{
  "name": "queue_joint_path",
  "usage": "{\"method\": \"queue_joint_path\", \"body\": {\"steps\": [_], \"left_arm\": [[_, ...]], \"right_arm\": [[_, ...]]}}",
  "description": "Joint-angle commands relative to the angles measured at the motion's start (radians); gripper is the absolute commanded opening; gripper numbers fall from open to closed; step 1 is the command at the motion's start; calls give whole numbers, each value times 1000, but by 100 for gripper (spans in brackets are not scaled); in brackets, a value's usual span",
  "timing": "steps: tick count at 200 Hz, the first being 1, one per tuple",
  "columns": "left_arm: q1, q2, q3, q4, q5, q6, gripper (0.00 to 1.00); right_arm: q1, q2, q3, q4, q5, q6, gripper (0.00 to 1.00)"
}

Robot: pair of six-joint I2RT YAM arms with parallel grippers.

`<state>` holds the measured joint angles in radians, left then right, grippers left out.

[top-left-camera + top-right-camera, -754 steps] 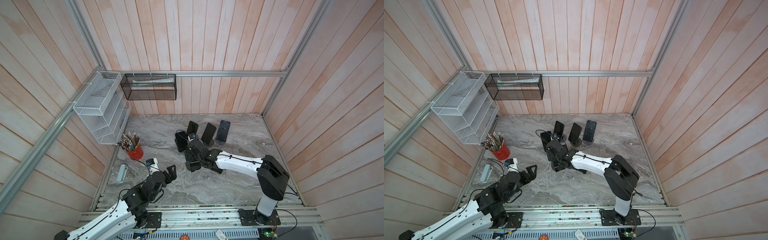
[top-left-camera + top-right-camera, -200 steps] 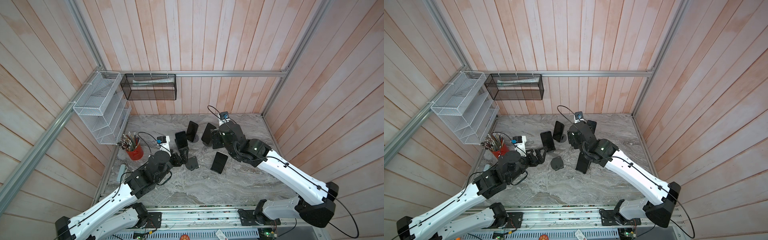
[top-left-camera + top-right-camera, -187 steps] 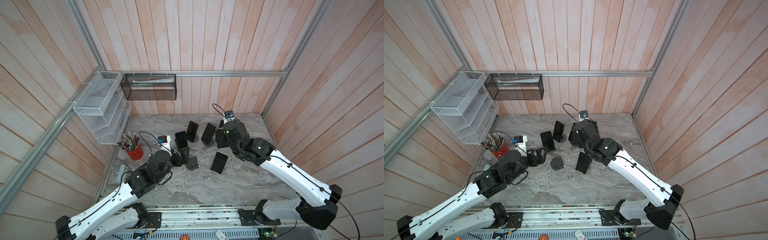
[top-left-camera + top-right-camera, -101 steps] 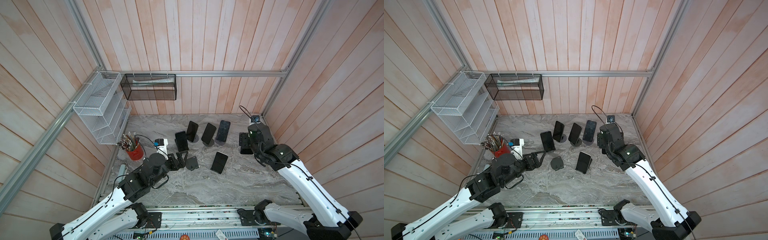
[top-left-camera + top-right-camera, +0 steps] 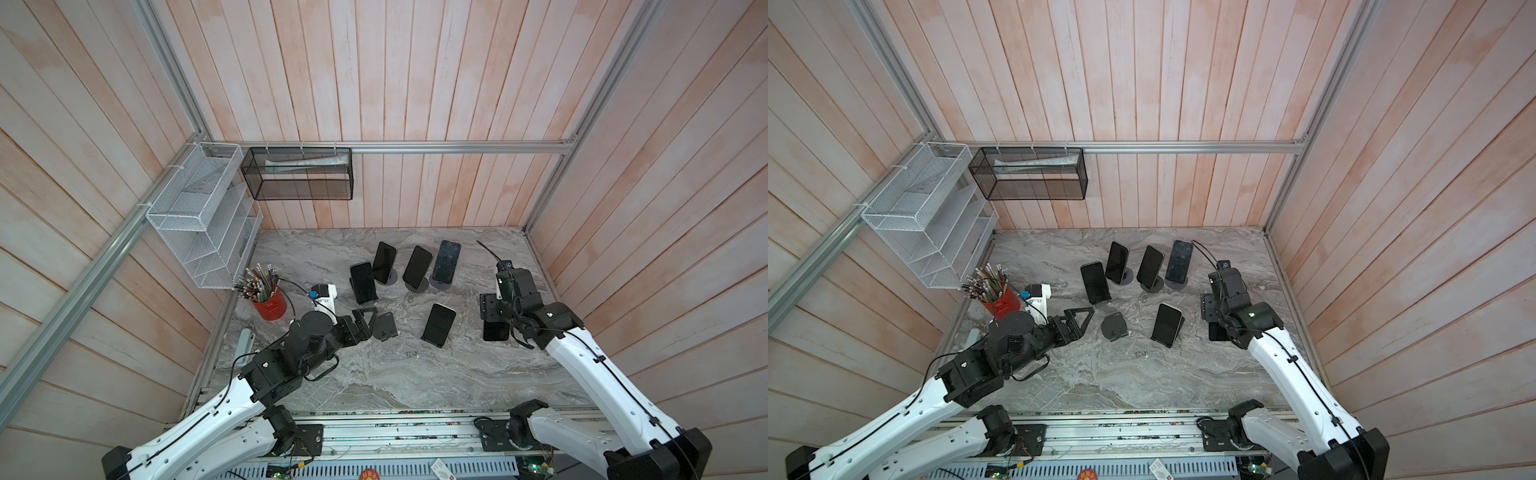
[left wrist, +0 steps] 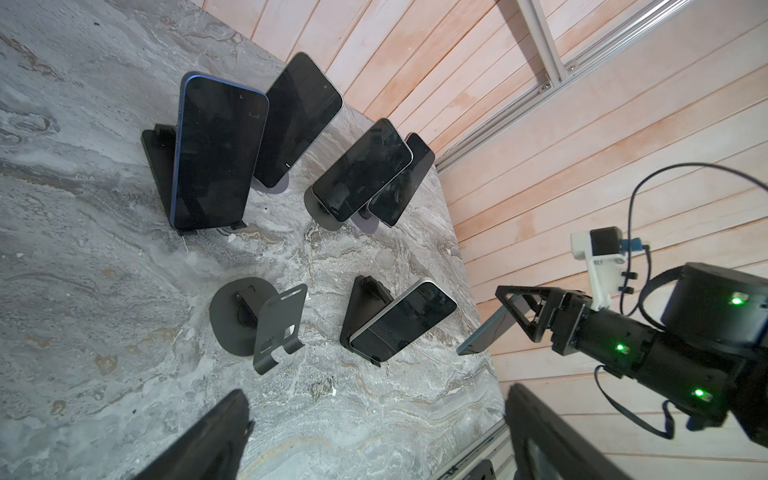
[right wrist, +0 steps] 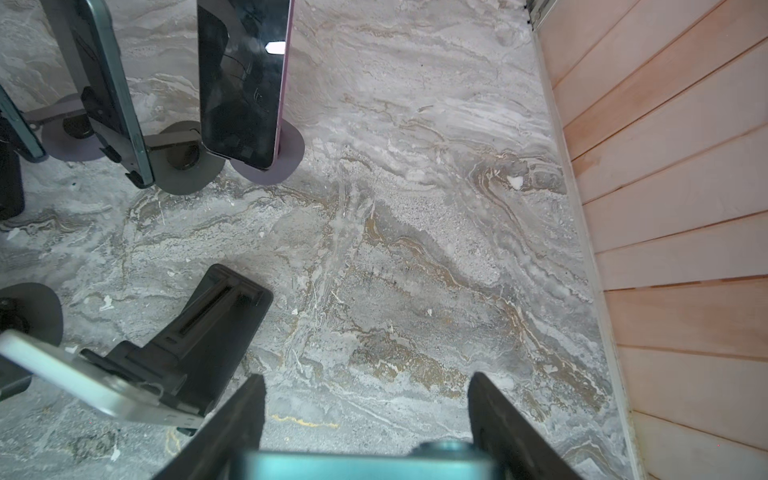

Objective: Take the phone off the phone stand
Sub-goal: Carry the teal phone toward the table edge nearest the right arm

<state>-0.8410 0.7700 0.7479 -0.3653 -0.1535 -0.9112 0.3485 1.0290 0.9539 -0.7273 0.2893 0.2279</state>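
Note:
My right gripper (image 5: pixel 494 309) (image 5: pixel 1211 309) hangs near the right wall, shut on a teal-edged phone (image 5: pixel 496 331) (image 5: pixel 1217 331). The left wrist view shows that phone (image 6: pixel 482 334) tilted in the air above the table. In the right wrist view its edge (image 7: pixel 361 465) spans the gap between the fingers (image 7: pixel 245 411). An empty phone stand (image 5: pixel 384 326) (image 5: pixel 1113 326) (image 6: pixel 266 328) sits mid-table. My left gripper (image 5: pixel 360 320) (image 5: pixel 1077 318) (image 6: pixel 374 399) is open just left of it, holding nothing.
Several other phones lean on stands: a blue one (image 5: pixel 362 282), a row at the back (image 5: pixel 417 264), and a white one (image 5: pixel 438 324) mid-table. A red pencil cup (image 5: pixel 269 305) stands at the left. Wire racks (image 5: pixel 203 216) hang on the walls.
My right arm has swung from the now-empty stand mid-table over to the right wall, carrying the phone. My left gripper has risen and moved a little forward.

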Motion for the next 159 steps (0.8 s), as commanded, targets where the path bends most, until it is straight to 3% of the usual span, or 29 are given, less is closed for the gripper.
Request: {"method": "queue_joint_path", "body": {"steps": [1,51,159], "left_arm": [[1,-26,-18,49,16,-50,97],[3,-69,-68,69,-20,-75,97],[42,48,-87,216,-9,29,98]], "right_arm": [[-32,-10,-26,61,-76,-34,73],[-100,109,-43,126,-167,-38,72],[-177,366,-31,190,-287,-83,71]]}}
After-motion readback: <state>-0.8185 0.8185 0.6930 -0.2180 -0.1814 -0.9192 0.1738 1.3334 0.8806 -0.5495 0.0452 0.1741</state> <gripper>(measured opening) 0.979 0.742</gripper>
